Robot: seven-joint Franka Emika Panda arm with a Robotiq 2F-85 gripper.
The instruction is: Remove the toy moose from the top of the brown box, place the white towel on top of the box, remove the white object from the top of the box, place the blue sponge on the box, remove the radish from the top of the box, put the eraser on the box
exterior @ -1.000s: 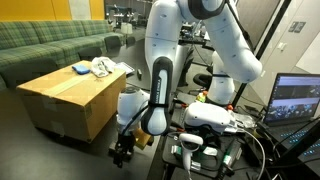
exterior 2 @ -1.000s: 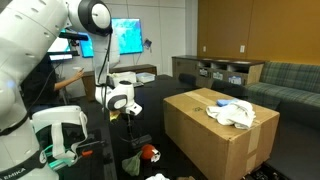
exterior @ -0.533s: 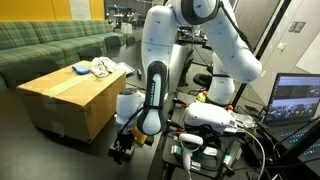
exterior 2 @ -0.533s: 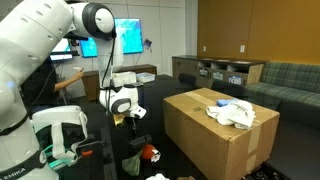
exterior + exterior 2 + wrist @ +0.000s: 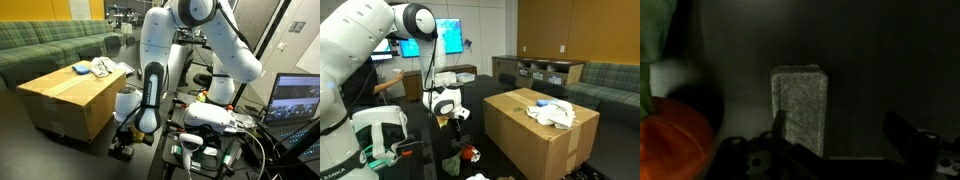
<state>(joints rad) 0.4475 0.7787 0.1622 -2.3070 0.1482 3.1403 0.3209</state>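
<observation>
**A:** What lies under your wrist?

**B:** From the left: the radish (image 5: 670,135), then close beside it the eraser (image 5: 800,105), not yet on the brown box (image 5: 70,100). My gripper (image 5: 838,130) hangs over it, fingers (image 5: 777,125) released, holding nothing.

**A:** And the risk?

**B:** The finger nearer the radish seems to stand over the eraser's edge. If I descend like this, I think it pushes the block or catches the radish.

Brown box (image 5: 70,98) carries white towel (image 5: 102,67) and blue sponge (image 5: 79,69) at far end. Gripper (image 5: 122,152) hangs low beside box.
</observation>
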